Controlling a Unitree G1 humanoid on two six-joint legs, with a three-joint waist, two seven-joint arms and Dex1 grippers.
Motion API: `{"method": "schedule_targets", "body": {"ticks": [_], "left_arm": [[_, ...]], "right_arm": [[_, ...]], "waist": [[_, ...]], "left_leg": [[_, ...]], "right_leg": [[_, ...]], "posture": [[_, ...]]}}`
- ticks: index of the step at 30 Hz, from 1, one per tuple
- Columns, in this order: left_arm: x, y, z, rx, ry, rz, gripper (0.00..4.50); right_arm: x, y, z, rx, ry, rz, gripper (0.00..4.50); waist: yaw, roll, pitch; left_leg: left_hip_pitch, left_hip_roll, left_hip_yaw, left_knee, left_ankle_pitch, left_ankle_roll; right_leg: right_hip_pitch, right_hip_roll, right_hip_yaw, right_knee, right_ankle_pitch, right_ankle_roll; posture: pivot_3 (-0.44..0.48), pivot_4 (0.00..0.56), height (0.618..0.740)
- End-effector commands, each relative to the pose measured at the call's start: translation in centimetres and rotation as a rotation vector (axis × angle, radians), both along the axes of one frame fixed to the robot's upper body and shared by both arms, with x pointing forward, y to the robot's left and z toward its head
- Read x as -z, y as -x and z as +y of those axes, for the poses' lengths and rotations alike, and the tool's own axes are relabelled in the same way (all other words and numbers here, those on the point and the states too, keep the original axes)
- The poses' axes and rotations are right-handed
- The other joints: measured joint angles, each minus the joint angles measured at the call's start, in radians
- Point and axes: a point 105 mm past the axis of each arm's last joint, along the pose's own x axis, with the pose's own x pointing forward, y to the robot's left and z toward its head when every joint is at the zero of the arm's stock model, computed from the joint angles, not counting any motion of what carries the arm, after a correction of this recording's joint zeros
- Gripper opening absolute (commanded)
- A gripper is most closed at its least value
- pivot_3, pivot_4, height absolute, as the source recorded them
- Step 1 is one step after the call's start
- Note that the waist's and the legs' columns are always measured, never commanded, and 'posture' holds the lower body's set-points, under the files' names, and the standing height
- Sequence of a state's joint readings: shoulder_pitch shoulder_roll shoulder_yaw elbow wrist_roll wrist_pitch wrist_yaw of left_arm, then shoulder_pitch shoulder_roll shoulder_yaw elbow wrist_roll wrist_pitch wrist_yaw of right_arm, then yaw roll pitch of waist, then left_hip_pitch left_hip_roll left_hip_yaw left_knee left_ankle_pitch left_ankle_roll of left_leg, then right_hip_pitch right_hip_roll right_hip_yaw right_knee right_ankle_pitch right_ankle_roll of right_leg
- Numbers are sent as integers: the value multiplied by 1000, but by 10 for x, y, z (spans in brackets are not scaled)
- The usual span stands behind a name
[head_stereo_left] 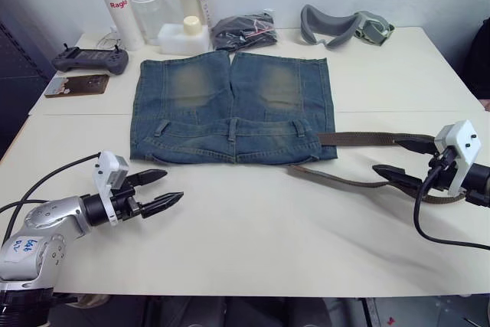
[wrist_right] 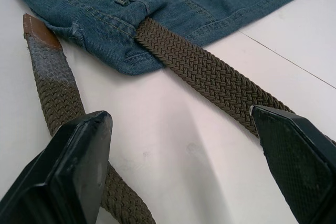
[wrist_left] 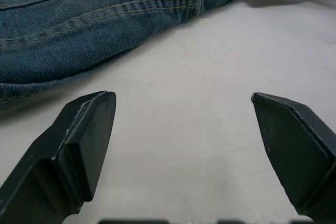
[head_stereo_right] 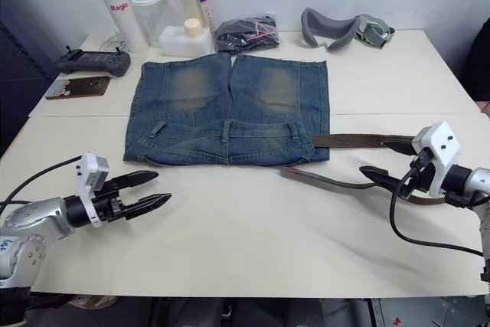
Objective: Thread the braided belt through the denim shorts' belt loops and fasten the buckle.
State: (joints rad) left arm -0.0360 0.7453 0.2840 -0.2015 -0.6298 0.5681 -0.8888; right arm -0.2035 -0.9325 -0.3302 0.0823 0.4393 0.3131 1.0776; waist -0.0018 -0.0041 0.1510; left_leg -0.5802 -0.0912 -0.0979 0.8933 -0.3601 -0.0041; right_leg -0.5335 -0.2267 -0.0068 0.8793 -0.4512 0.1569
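The denim shorts (head_stereo_left: 232, 109) lie flat mid-table, waistband toward me, with belt loops (head_stereo_left: 232, 129) showing along it. The braided belt (head_stereo_left: 360, 139) goes into the waistband at the shorts' right side and runs right. It bends back near my right gripper (head_stereo_left: 389, 155), and its tan tip (wrist_right: 39, 31) rests by the shorts' near right corner. That gripper stands open, straddling both belt strands just above the table. My left gripper (head_stereo_left: 173, 186) is open over bare table, just in front of the shorts' left corner. The buckle is hidden.
Bottles (head_stereo_left: 113, 5) and a white container (head_stereo_left: 184, 38) stand at the back left, beside a black bundle (head_stereo_left: 243, 30) and grey goggles (head_stereo_left: 344, 27). A game controller (head_stereo_left: 90, 59) and a brown flat case (head_stereo_left: 76, 84) lie far left.
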Motion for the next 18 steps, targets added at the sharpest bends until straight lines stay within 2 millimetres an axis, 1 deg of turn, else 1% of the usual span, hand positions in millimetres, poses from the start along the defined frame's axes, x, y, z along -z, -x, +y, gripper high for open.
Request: {"method": "schedule_targets", "body": {"ticks": [1,4,7,10,12,14,18], "left_arm": [[-10,-1,3,-11,21,-50,4500],[-13,-3,3,-8,77,-62,4500],[-12,-2,1,10,83,-56,4500],[-9,0,-1,30,79,-41,4500],[-10,1,-1,43,85,-41,4500],[-17,4,-3,88,108,-37,4500],[-32,15,-13,240,143,-24,4500]], "right_arm": [[-12,-1,0,-5,8,-47,4468],[-19,-1,0,1,3,-66,4468],[-23,-1,0,4,2,-73,4468],[-24,1,0,1,5,-70,4468],[-20,7,4,-38,52,-24,4468],[-24,10,11,-73,66,-3,4468],[-36,16,26,-132,76,21,4468]], "waist": [[0,0,0],[0,0,0],[0,0,0],[0,0,0],[0,0,0],[0,0,0],[-2,0,0]], "left_leg": [[0,0,0,0,0,0],[0,0,0,0,0,0],[0,0,0,0,0,0],[0,0,0,0,1,-2],[0,0,0,0,1,-2],[0,0,0,0,1,-2],[0,0,0,0,0,-1]], "right_leg": [[0,0,0,0,0,0],[0,0,0,0,0,0],[0,0,0,0,0,0],[0,0,0,0,0,0],[0,0,0,0,0,0],[0,0,0,0,0,0],[0,0,0,0,0,0]], "posture": [[0,150,636],[0,150,636],[0,150,636],[0,150,636],[0,150,636],[0,150,636],[0,150,636]]}}
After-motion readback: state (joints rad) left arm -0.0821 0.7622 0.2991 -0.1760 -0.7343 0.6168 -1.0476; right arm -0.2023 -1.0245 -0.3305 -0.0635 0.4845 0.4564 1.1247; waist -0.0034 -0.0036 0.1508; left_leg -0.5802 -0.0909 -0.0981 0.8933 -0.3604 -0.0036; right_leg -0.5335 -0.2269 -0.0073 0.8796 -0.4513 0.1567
